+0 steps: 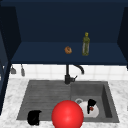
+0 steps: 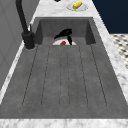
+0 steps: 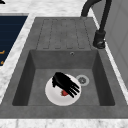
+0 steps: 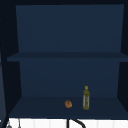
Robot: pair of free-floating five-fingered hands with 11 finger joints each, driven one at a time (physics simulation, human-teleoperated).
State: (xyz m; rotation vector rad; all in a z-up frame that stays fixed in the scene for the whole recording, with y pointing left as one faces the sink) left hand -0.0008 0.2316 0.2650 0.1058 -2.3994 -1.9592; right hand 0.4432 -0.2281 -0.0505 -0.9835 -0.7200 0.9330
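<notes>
A big red ball sits nearest the camera at the sink's front edge, the right hand spreading relaxed fingers over a small red item on the white plate in the basin, the left hand idle at the front-left.

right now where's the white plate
The white plate lies on the floor of the sink basin, beside the drain, with the right hand over it and a small red thing.

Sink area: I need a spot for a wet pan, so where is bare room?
The ribbed drainboard, left of the faucet, lies bare. The basin is crowded: the right hand hovers over the white plate beside the drain. The left hand hangs at the drainboard's front edge.
</notes>
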